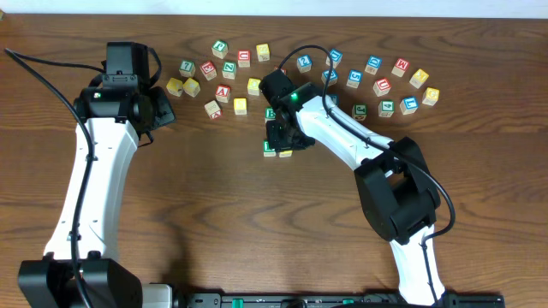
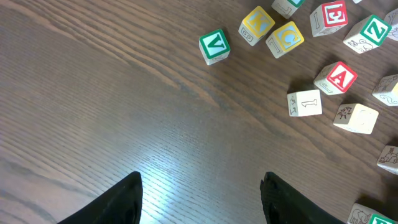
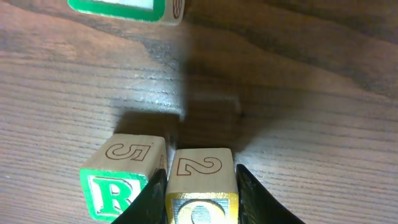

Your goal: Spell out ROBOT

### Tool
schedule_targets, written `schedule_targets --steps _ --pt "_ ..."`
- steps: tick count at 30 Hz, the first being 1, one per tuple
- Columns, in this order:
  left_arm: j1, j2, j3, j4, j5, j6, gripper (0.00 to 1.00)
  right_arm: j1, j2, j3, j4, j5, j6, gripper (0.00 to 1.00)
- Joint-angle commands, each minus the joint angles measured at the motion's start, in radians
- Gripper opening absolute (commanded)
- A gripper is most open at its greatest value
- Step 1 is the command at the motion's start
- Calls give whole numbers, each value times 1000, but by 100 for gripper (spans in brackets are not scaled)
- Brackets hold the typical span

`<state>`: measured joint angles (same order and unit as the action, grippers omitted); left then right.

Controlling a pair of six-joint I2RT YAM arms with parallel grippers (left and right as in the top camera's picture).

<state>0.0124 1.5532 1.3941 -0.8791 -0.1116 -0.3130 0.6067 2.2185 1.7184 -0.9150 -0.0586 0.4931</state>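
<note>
The tabletop is dark brown wood with a fine, streaked grain. The left tool hangs over a bare patch of it, its two black fingers spread apart with nothing between them. Its wrist view picks out a green V cube and a red A cube, both pale wood with softly rounded edges. Near the middle, the green R cube stands just beside the yellow-faced cube, which the right tool clasps on both sides. Only the right wrist view shows the outlined numerals on their upper faces, 5 and 2. A green-edged cube lies apart beyond the pair. The overhead view alone shows the whole scatter of loose cubes along the far side.
</note>
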Motion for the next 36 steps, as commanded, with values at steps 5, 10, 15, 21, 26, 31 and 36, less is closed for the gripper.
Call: schedule_targets --steps 5,10,15,21,26,31,36 --pt "3 11 17 -3 -17 13 60 12 7 -4 2 -1 47 28" --pt "3 11 17 -3 -17 13 60 12 7 -4 -8 -1 53 33" --pt "3 11 17 -3 -17 13 60 12 7 -4 -17 -8 52 36" --pt "3 11 17 -3 -17 13 60 1 6 31 -35 -8 41 36" --pt "3 11 17 -3 -17 13 60 -14 6 122 -121 -8 14 37" --pt "3 11 17 -3 -17 13 60 -17 6 248 -222 -8 -29 39" --pt "3 11 17 -2 -17 13 60 -19 6 370 -233 -6 -62 44"
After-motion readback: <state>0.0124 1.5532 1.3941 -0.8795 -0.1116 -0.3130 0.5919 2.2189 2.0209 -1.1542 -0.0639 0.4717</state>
